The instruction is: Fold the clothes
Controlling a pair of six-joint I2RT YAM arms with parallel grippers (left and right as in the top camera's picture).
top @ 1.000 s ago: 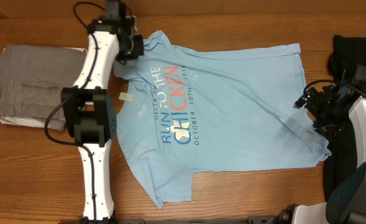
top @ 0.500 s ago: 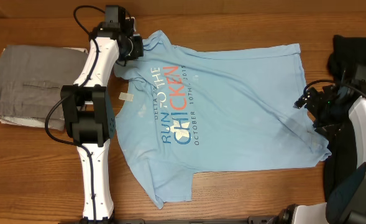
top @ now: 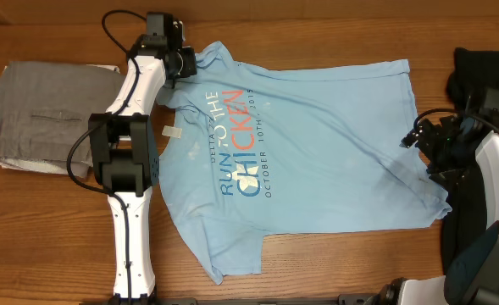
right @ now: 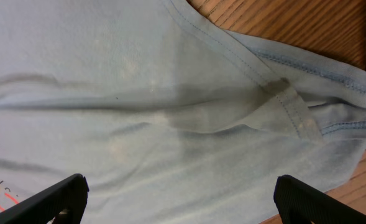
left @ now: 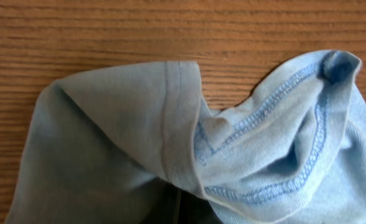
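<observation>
Pinching T-shirt (top: 317,144) sleeve, left gripper (top: 189,61) clamped

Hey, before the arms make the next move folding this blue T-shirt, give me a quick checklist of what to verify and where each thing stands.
1. Left gripper shut on a sleeve of the T-shirt: ok.
2. Right gripper holding the hem: not ok; its fingers stand open over the cloth.
3. T-shirt spread out, print up: ok, with some wrinkles near the hem.
4. Folded gray garment apart from the T-shirt: ok.
5. Black cloth clear of the right arm: cannot tell.
</observation>
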